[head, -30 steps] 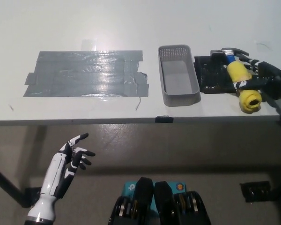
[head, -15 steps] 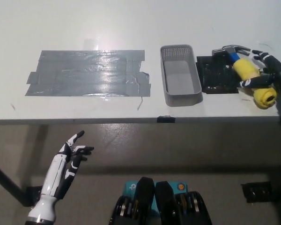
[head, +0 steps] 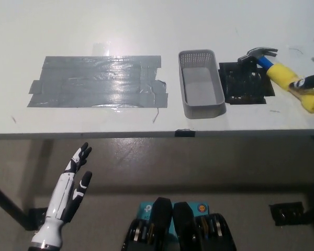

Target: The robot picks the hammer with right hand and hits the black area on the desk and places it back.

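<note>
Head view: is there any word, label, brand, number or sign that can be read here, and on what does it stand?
None can be read.
The hammer, the grey basket, the black area and the grey tape patch show no legible text.

Yellow-and-blue-handled hammer (head: pixel 285 71), black patch (head: pixel 246 82), grey basket (head: pixel 200 83), silver-grey tape (head: pixel 97 81), white desk (head: pixel 146 26), white left hand (head: pixel 76 170)

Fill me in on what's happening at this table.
The hammer lies on the white table, its head at the top right corner of the black patch, its yellow handle running right. The black right hand touches the handle at the picture's edge; its grip cannot be seen. The white left hand hangs open below the table. A grey basket and grey tape sit left.
</note>
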Controlling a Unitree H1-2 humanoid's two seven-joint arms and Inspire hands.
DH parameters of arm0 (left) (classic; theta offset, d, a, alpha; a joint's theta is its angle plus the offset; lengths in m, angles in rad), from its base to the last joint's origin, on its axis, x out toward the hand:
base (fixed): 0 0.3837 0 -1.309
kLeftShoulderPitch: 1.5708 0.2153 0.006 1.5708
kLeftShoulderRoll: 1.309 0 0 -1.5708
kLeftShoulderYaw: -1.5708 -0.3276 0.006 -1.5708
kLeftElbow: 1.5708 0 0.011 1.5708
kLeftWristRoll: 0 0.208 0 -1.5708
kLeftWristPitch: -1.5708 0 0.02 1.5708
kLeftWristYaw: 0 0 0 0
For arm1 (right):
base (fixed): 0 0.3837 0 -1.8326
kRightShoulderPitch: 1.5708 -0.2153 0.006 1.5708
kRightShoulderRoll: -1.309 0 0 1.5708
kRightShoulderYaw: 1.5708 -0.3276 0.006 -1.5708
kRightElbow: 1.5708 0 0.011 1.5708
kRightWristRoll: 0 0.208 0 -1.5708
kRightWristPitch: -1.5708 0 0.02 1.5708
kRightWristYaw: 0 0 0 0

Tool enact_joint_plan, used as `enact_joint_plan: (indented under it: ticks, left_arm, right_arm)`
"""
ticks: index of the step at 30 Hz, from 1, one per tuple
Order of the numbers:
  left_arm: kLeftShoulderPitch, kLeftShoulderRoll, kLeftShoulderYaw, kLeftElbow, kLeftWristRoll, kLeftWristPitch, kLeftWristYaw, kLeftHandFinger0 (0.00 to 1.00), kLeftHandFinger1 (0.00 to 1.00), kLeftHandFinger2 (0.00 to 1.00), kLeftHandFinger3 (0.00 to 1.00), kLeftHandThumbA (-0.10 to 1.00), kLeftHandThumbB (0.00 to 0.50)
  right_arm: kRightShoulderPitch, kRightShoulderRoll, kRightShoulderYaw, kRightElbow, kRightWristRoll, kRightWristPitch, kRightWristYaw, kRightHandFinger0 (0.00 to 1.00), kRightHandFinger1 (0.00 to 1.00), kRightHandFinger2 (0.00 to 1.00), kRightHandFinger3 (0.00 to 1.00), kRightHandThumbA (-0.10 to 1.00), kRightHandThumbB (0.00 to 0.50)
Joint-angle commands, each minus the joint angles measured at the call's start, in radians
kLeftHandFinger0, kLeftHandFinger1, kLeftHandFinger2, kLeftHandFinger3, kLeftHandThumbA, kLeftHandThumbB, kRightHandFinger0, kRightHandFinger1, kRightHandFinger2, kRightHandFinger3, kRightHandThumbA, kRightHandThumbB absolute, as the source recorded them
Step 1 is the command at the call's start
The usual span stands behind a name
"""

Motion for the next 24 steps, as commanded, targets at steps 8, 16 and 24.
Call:
enact_joint_plan:
  ticks: [8, 16, 24]
  left_arm:
    - [-0.049, -0.007, 0.016, -0.056, -0.005, -0.023, 0.028, 1.0, 1.0, 1.0, 1.0, 1.0, 0.161]
    - [-0.119, -0.016, 0.013, -0.026, -0.018, -0.015, 0.023, 1.0, 1.0, 1.0, 1.0, 1.0, 0.176]
    - [-0.192, -0.016, 0.017, 0.008, -0.041, -0.001, 0.013, 1.0, 1.0, 1.0, 1.0, 1.0, 0.217]
  right_arm:
    - [-0.002, -0.196, -0.117, -0.965, -0.325, -0.114, -0.461, 1.0, 1.0, 1.0, 1.0, 1.0, 0.329]
    - [0.277, 0.033, -0.15, -1.666, -0.146, -0.106, -0.19, 1.0, 1.0, 1.0, 1.0, 1.0, 0.376]
    - [0.511, 0.162, -0.048, -1.855, -0.181, -0.222, -0.181, 1.0, 1.0, 1.0, 1.0, 1.0, 0.327]
